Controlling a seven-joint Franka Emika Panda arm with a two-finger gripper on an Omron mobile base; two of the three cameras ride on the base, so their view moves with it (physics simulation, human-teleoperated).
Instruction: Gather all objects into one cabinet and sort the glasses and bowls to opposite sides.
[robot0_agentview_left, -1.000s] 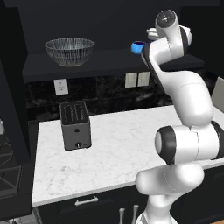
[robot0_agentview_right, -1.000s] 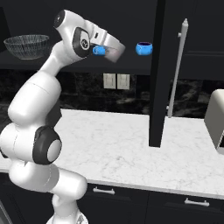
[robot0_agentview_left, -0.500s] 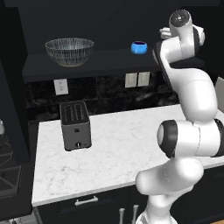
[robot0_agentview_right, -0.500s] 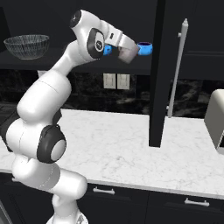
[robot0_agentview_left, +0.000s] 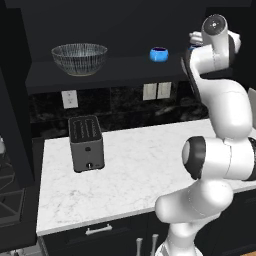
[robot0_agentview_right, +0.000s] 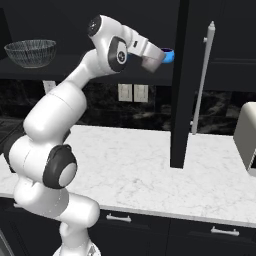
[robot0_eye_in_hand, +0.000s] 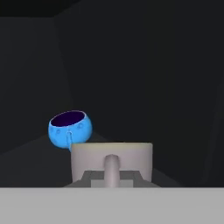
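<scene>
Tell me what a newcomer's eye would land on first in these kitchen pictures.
First the tall white arm, raised so its gripper carries a beige cup into the black cabinet. Then the bright blue mug on the dark shelf: in the hand view it stands just beyond the cup, to its left. On the same shelf, far left, stands the clear ribbed bowl, with a dark toaster on the white marble counter below.

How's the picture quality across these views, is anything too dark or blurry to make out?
Left base view: sharp; the clear glass bowl and blue mug stand out, but the black cabinet swallows depth. Right base view: evenly lit, the door handle crisp. Hand view: dim and soft, the beige cup in the hand looks slightly blurred.
</scene>
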